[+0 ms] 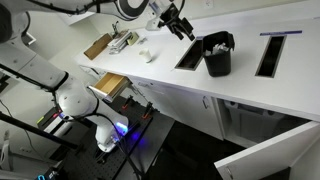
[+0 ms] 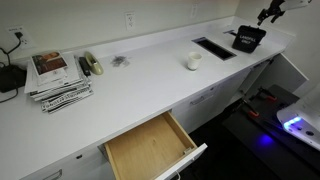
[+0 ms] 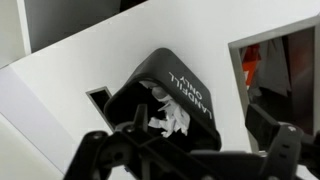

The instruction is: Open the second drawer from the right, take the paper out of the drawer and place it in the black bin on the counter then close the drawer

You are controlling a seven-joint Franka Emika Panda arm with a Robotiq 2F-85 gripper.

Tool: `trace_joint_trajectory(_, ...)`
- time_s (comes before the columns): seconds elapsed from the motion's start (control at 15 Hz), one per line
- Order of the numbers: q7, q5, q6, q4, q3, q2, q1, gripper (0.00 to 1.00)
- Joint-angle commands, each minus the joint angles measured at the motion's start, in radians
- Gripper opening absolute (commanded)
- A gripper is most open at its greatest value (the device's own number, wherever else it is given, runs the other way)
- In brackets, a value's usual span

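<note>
Paper [image 3: 168, 118] in bin [image 3: 160, 85] already, crumpled, near rim. Claw [image 3: 190, 152] spread apart above it, looks empty and wrist view clear. Drawer [image 2: 150, 148] open, well across counter [image 2: 150, 70]. Risks: clipping bin on pull-away, tipping it. Off-centre push on drawer front = skew, jam.

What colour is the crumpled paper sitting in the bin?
The paper is white, inside the black bin; wrist view shows it best.
</note>
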Motion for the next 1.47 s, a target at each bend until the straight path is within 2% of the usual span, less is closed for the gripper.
trace_joint_trajectory(0.0,-0.032,-0.116,0.017,-0.219,0.058,-0.227,0.029,1.0)
trace_joint_trajectory(0.2,-0.044,-0.146,-0.011,-0.33,0.144,-0.352,0.077,1.0)
trace_joint_trajectory(0.4,-0.042,-0.117,-0.033,-0.406,0.246,-0.431,0.167,1.0)
trace_joint_trajectory(0.6,-0.062,-0.085,-0.038,-0.437,0.329,-0.457,0.281,1.0)
trace_joint_trajectory(0.87,-0.073,-0.06,-0.058,-0.426,0.426,-0.435,0.416,1.0)
trace_joint_trajectory(1.2,-0.101,-0.019,-0.084,-0.429,0.493,-0.438,0.547,1.0)
trace_joint_trajectory(1.4,-0.064,-0.031,-0.064,-0.427,0.507,-0.428,0.544,1.0)
